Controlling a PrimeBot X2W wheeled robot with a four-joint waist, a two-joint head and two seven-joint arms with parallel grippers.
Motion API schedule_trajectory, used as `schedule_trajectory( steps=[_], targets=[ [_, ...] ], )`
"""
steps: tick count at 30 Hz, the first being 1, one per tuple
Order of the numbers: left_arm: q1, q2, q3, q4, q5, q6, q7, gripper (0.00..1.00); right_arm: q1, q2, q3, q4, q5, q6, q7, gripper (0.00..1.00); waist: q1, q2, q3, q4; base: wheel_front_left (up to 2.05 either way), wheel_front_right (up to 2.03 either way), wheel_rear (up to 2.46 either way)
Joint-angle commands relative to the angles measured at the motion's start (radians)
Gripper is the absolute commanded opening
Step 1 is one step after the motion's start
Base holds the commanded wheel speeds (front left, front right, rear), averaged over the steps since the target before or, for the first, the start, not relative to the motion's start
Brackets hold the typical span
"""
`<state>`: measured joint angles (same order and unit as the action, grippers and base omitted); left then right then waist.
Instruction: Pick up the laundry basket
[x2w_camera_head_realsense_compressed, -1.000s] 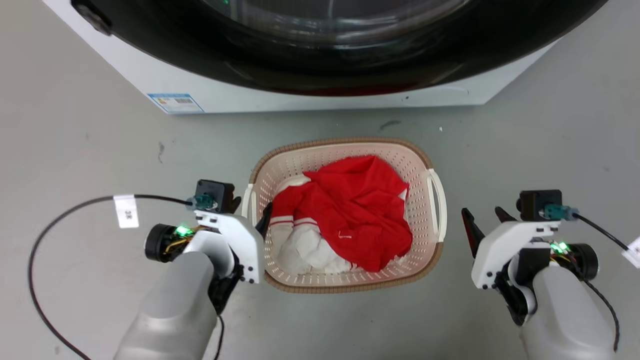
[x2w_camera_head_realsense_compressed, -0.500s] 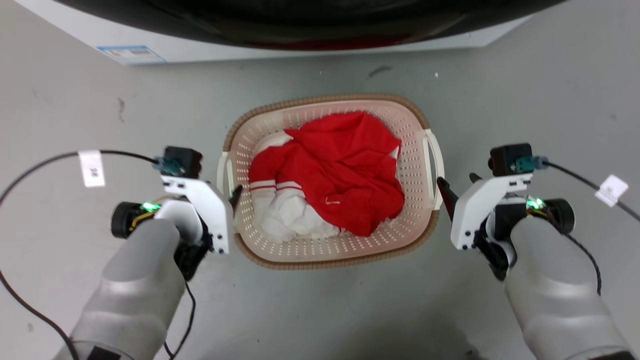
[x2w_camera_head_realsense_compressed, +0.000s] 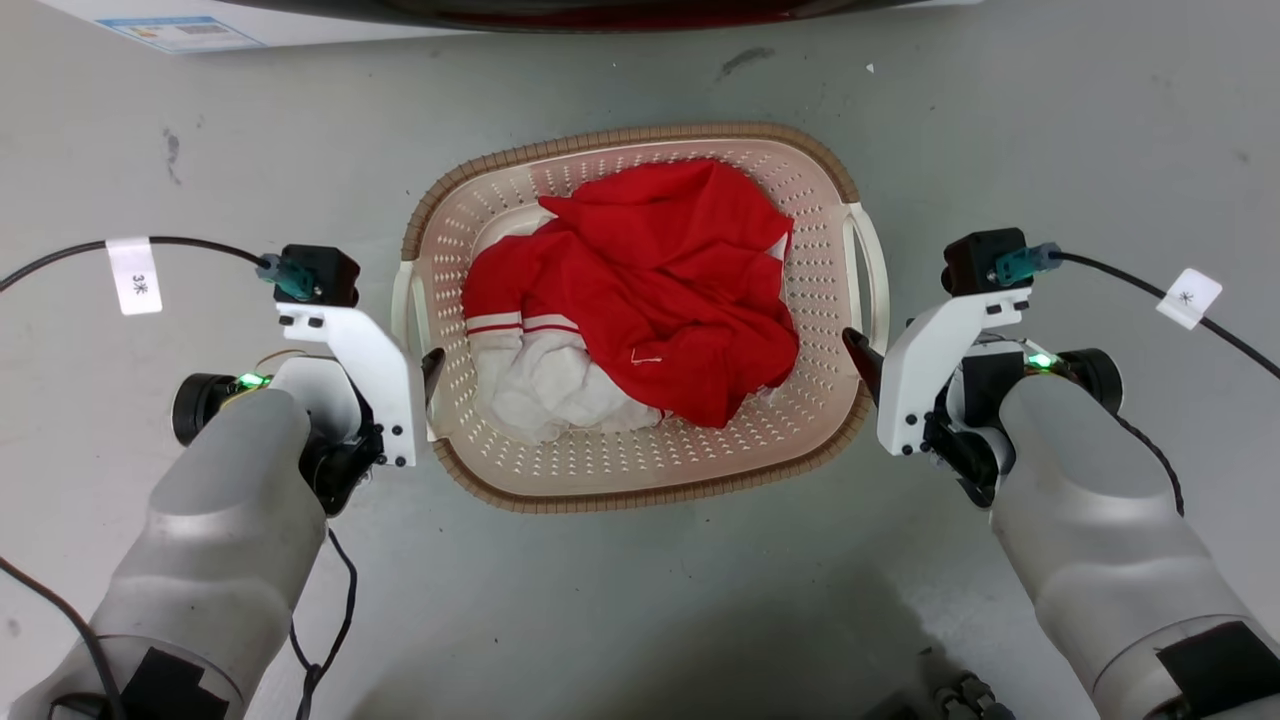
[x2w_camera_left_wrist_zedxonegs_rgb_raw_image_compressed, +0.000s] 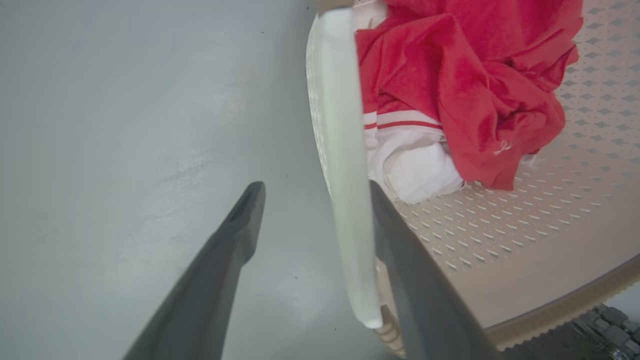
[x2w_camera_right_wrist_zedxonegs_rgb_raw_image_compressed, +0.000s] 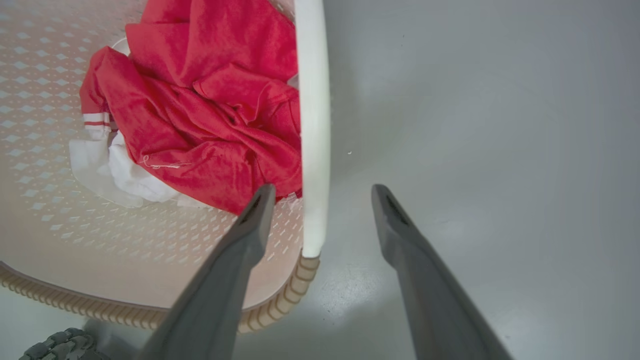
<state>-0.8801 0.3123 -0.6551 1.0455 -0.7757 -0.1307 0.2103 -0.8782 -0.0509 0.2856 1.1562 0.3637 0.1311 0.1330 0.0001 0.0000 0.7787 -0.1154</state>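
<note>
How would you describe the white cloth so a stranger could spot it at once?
On the grey floor stands a cream basket with a brown rim. Inside lies a heap of laundry, mostly a red garment. The white cloth pokes out from under it at the robot's near left, the only plain white piece there.

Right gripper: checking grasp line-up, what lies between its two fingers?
In the right wrist view, the white side handle of the laundry basket shows between the open fingers of the right gripper, with bare floor beside it.
</note>
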Motion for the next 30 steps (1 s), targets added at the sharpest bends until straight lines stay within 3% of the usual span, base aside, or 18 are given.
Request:
schedule_trajectory(
  steps=[1,12,14,15,17,18,30],
  targets=[
    [-0.016,0.006,-0.010,0.006,-0.011,0.000,0.012,1.00,-0.022,0.001,0.015,0.007,0.019,-0.001,0.008,1.00,-0.0001,0.0000,0.009,-0.001,0.00,0.00,0.00],
    [-0.053,0.016,-0.076,0.016,-0.083,0.000,0.030,1.00,-0.076,0.001,0.123,0.041,0.123,-0.001,0.034,1.00,-0.0001,0.0000,0.039,-0.002,0.00,0.00,0.00],
    [-0.056,0.018,-0.086,0.015,-0.096,0.000,0.026,1.00,-0.084,0.001,0.136,0.053,0.132,-0.001,0.038,0.36,-0.0001,0.0000,0.040,-0.001,0.00,0.00,0.00],
    [-0.056,0.017,-0.090,0.017,-0.102,0.000,0.023,0.76,-0.087,0.002,0.143,0.058,0.139,-0.001,0.044,0.00,-0.0001,0.0000,0.040,0.001,0.00,0.00,0.00],
    [-0.057,0.013,-0.100,0.019,-0.114,0.000,0.019,0.09,-0.096,0.001,0.154,0.063,0.148,-0.001,0.044,0.00,-0.0001,0.0000,0.039,0.002,0.00,0.00,0.00],
    [-0.059,0.013,-0.103,0.020,-0.121,0.000,0.018,0.00,-0.099,0.002,0.158,0.064,0.153,0.000,0.039,0.00,-0.0001,0.0000,0.038,0.002,0.00,0.00,0.00],
    [-0.069,0.017,-0.160,0.029,-0.186,0.001,0.005,0.00,-0.109,-0.001,0.197,0.100,0.196,-0.001,0.042,0.00,-0.0001,0.0000,0.017,0.001,0.00,0.00,0.00]
  ],
)
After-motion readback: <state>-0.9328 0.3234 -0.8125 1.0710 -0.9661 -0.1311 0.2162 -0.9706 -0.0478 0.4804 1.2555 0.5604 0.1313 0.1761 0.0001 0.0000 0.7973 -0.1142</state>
